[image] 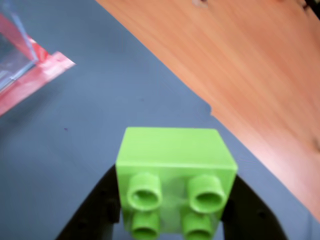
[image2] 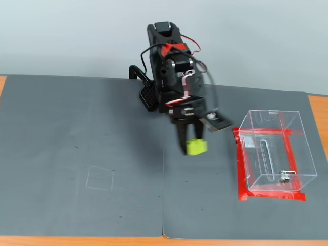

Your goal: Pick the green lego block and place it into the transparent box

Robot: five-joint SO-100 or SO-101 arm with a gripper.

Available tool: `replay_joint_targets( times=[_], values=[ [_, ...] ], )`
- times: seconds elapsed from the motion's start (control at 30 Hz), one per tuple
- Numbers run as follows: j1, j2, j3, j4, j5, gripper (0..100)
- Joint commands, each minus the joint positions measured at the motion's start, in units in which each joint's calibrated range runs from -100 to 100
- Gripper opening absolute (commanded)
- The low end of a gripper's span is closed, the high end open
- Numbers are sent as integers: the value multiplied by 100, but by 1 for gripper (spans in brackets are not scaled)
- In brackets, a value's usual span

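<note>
The green lego block [image: 175, 175] fills the lower middle of the wrist view, studs facing the camera, held between the two black fingers of my gripper [image: 172, 210]. In the fixed view the block [image2: 196, 146] hangs above the grey mat at the tip of the gripper [image2: 192, 145], which is shut on it. The transparent box [image2: 274, 154] stands to the right on red tape, a short gap away from the block. In the wrist view only a corner of the box [image: 15, 47] and its red tape show at the upper left.
A dark grey mat [image2: 82, 154] covers the table, with a faint square outline [image2: 100, 178] on its left half. Bare orange wood [image: 250, 65] lies beyond the mat's edge. The arm's base [image2: 166, 77] stands at the back centre.
</note>
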Motion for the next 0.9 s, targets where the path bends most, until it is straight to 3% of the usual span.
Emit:
replay_joint_targets(
  times=[0.0, 0.53, 0.87],
  values=[
    [-753, -51, -610, -22, 27, 3],
    [-2521, 110, -1361, -39, -15, 3],
    [-3014, 2052, -2944, -31, -46, 3]
  ],
)
